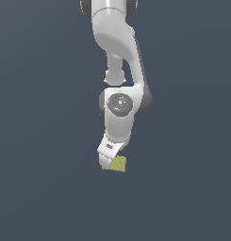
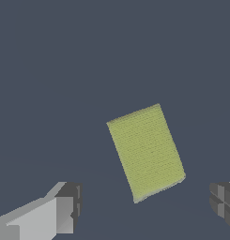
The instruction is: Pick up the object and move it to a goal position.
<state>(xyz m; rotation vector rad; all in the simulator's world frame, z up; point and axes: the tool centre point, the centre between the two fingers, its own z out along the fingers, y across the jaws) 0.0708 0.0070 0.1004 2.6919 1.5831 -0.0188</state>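
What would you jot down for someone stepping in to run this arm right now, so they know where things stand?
Gripper: open, with its fingers spread wide and nothing held.
Block: the small yellow-green one lies ahead of the fingers in the wrist view, turned at an angle to them and not yet between them. In the exterior view the block sits right by the gripper's tip; I cannot tell whether they touch.
Done: the arm has been brought to the block.
Left: line up over it, close the fingers on it, lift it, and carry it to the goal. No goal marker shows in either view.
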